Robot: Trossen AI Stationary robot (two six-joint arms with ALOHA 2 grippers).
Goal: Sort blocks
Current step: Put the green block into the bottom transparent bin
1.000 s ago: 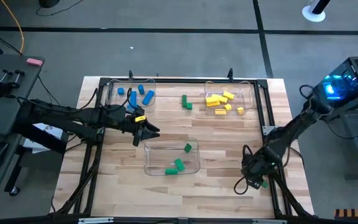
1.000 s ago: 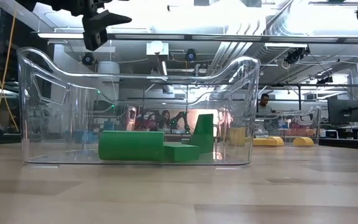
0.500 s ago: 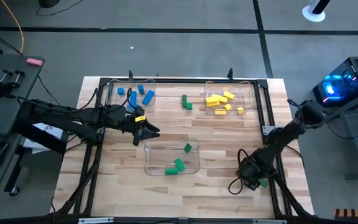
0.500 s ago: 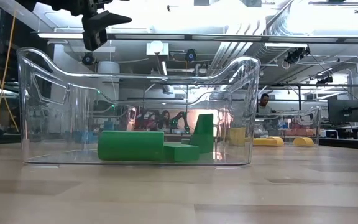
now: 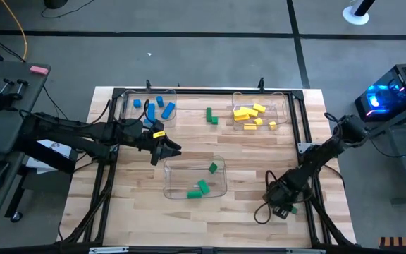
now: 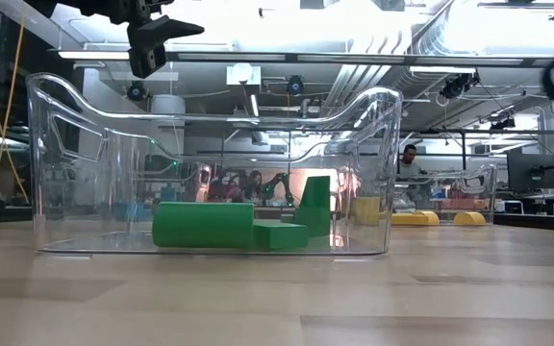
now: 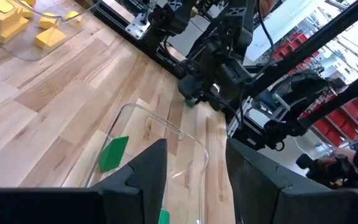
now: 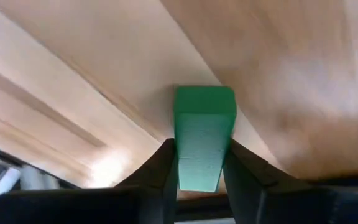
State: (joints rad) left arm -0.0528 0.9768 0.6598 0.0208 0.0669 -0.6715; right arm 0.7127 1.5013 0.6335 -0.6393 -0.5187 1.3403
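A green block (image 8: 204, 134) lies on the wood near the table's right near corner, and my right gripper (image 8: 201, 148) is shut on it; in the high view the gripper (image 5: 285, 204) covers most of the block (image 5: 298, 209). My left gripper (image 5: 169, 149) hangs open and empty above the far left corner of the clear tray (image 5: 220, 185) that holds green blocks (image 5: 199, 188). Blue blocks (image 5: 162, 107) lie in the far left tray, yellow blocks (image 5: 252, 115) in the far right tray. Two green blocks (image 5: 210, 115) lie loose on the table between those two trays. My right gripper pinches the green block's two long sides (image 8: 180, 163) between its two fingers (image 8: 160, 174), at the block's near end. The fingers come from above, slanting down, and lie along the block. The block seems to lie flat on the wood; I cannot tell whether it is lifted.
A black frame (image 5: 296, 120) runs round the work area, and its right rail passes close to my right gripper. Cables (image 5: 263, 212) loop on the wood beside that gripper. Bare wood lies between the green tray and the right gripper (image 5: 249, 176).
My right gripper has sunk toward the table and shifted a little toward the near edge, down over the green block. My left gripper has kept still.
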